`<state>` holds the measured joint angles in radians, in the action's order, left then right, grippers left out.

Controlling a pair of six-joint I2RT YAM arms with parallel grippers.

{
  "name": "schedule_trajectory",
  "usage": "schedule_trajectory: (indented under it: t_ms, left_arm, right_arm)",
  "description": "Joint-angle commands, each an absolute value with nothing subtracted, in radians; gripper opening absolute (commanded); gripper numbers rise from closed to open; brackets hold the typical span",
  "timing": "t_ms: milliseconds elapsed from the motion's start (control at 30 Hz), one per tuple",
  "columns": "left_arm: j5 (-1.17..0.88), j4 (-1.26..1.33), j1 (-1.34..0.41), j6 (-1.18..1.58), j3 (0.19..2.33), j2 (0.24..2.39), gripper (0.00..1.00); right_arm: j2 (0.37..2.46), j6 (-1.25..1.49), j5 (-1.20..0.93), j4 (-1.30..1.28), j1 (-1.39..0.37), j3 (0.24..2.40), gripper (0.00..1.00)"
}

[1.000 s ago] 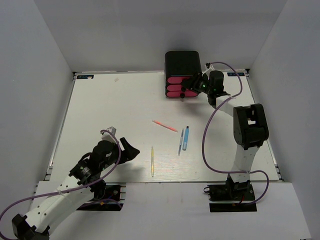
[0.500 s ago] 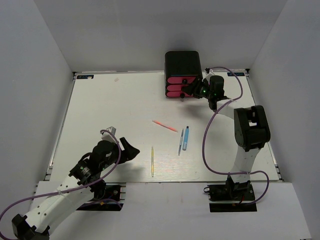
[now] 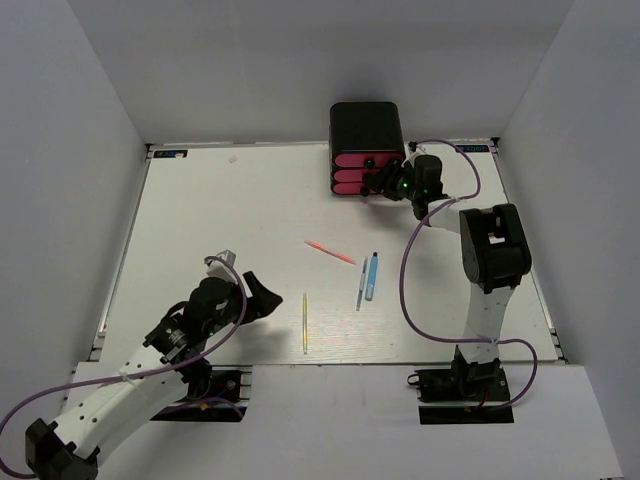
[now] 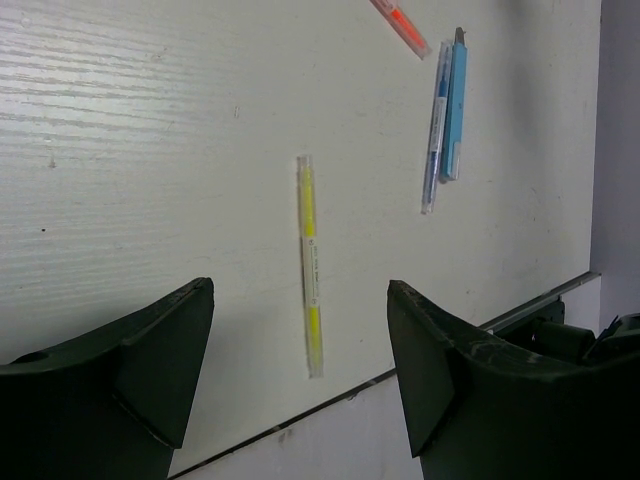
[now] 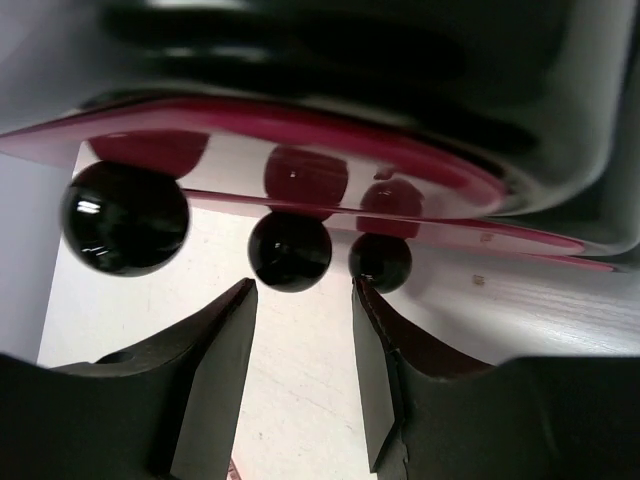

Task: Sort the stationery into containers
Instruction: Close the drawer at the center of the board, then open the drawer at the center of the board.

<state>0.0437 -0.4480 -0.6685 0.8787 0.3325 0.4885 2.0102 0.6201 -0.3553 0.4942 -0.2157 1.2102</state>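
The containers are three hot-pink drawers (image 3: 350, 175) with black round knobs, stacked in a black cabinet (image 3: 365, 128) at the back of the table. My right gripper (image 3: 378, 181) is right at the drawer fronts, open, holding nothing. In the right wrist view the middle knob (image 5: 290, 250) sits just beyond my right gripper (image 5: 302, 290), with another knob (image 5: 380, 260) by the right fingertip. The stationery lies mid-table: a yellow stick (image 3: 305, 322), a pink-orange pen (image 3: 330, 252), a grey-blue pen (image 3: 361, 287) and a light blue marker (image 3: 371, 276). My left gripper (image 3: 262, 298) hovers open left of the yellow stick (image 4: 310, 265).
The table's near edge (image 4: 330, 395) runs just below the yellow stick. The right arm's purple cable (image 3: 410, 270) loops over the table to the right of the pens. White walls enclose the table on three sides.
My right gripper has moved lower at the drawer fronts. The left arm has shifted slightly. The stationery has not moved.
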Motion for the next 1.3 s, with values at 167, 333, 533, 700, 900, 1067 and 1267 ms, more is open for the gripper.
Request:
schedule_trajectory:
  t_ms: [167, 333, 533, 700, 900, 1067, 1267]
  left_arm:
    - [0.044, -0.385, -0.667, 0.862, 0.314, 0.520, 0.80]
    - [0.044, -0.385, -0.667, 0.862, 0.314, 0.520, 0.80]
    - [0.035, -0.374, -0.667, 0.862, 0.314, 0.540, 0.80]
    - [0.026, -0.365, -0.667, 0.871, 0.314, 0.540, 0.80]
    - [0.015, -0.304, -0.676, 0.871, 0.314, 0.575, 0.80]
    - [-0.006, -0.256, -0.676, 0.871, 0.345, 0.662, 0.80]
    - [-0.015, -0.216, -0.686, 0.871, 0.431, 0.842, 0.80]
  right_arm:
    - [2.062, 0.692, -0.327, 0.595, -0.213, 1.275, 0.52]
    - [2.085, 0.741, -0.322, 0.621, -0.216, 1.296, 0.53]
    - [2.111, 0.768, -0.295, 0.612, -0.218, 1.310, 0.34]
    - [2.057, 0.775, -0.308, 0.683, -0.213, 1.211, 0.18]
    - [1.912, 0.752, -0.305, 0.736, -0.210, 0.987, 0.20]
    - [1.813, 0.744, -0.321, 0.741, -0.207, 0.877, 0.34]
    - [1.789, 0.764, -0.342, 0.744, -0.212, 0.848, 0.59]
